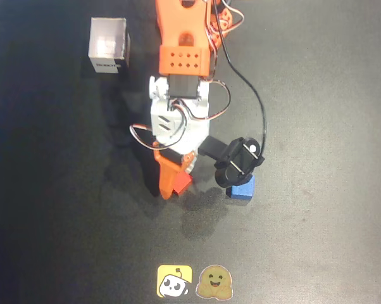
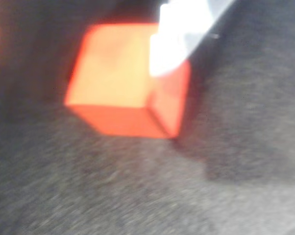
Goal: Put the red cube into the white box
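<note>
The red cube [image 1: 183, 183] sits on the black table just below the arm, and it looks large and blurred in the wrist view [image 2: 123, 83]. My gripper [image 1: 179, 175] hangs over it. The orange finger [image 1: 168, 178] is against the cube's left side in the overhead view. In the wrist view my gripper [image 2: 84, 41] straddles the cube: the white finger [image 2: 174, 39] overlaps its upper right corner, and a dark gap separates its left side from an orange sliver at the frame's left edge. The jaws look open around the cube. The white box [image 1: 109, 44] stands far off at the upper left.
A blue cube [image 1: 242, 189] lies just right of the red one, partly under the black wrist camera [image 1: 240, 161]. Two stickers [image 1: 174, 280] [image 1: 216, 282] lie near the table's bottom edge. A black cable [image 1: 261, 107] loops to the right of the arm.
</note>
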